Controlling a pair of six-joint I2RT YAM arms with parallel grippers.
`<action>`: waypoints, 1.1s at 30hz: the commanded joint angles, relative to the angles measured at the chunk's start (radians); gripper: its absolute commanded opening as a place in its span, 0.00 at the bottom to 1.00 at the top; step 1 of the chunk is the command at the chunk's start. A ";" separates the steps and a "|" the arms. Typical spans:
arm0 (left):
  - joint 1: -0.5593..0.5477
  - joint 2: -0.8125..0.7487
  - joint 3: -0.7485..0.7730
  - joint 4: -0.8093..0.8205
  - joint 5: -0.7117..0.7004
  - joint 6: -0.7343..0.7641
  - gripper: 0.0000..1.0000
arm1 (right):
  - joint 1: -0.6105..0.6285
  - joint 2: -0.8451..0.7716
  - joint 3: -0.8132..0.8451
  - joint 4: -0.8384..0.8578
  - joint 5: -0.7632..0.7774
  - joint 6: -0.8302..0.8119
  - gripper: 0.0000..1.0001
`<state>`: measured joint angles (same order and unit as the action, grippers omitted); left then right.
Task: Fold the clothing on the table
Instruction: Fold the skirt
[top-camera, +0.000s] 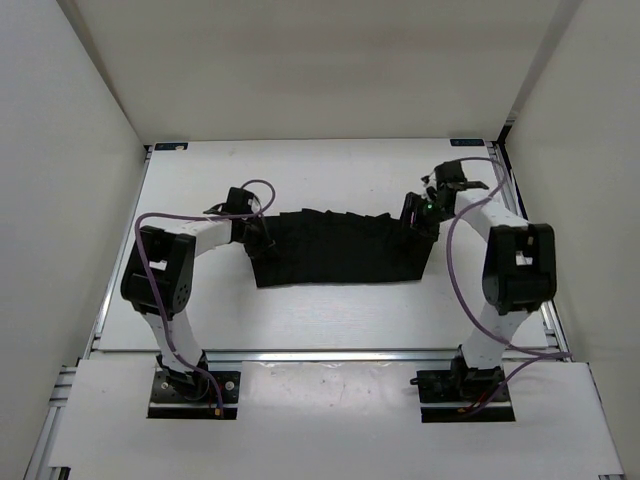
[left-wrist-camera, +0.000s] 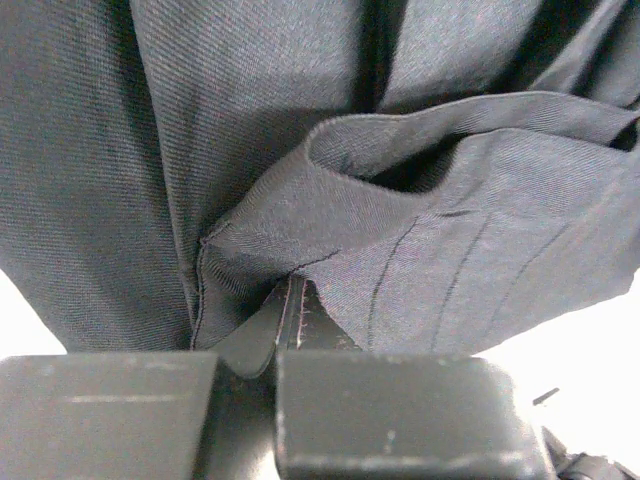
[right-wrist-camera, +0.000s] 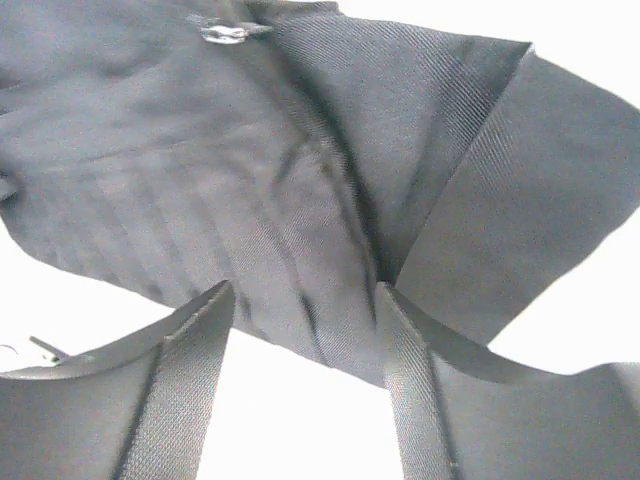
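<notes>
Our left hand (left-wrist-camera: 290, 312) clamps the clothing (top-camera: 340, 252) at its left edge. Our right hand (right-wrist-camera: 300, 300) stands apart at the right edge.

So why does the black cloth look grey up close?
Left wrist view: the table is washed out to pure white, and the clothing looks grey. Right wrist view: same washout. Top external view: even light, clothing looks black.

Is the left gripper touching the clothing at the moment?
Touching. The left wrist view shows a fold of the clothing pinched between the shut jaws of the left gripper.
</notes>
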<state>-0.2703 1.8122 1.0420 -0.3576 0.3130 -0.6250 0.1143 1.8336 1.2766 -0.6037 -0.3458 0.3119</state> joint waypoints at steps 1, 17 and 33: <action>0.014 -0.057 0.009 0.051 0.075 -0.018 0.00 | -0.062 -0.166 -0.037 0.007 -0.039 -0.060 0.66; 0.167 -0.289 -0.083 -0.021 -0.003 0.036 0.00 | -0.291 -0.242 -0.362 0.120 -0.231 -0.117 0.79; 0.160 -0.295 -0.231 0.037 -0.037 0.028 0.00 | -0.206 -0.080 -0.368 0.352 -0.255 -0.053 0.75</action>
<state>-0.1017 1.5551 0.8261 -0.3389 0.2905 -0.6060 -0.1169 1.7184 0.9176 -0.3367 -0.5877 0.2584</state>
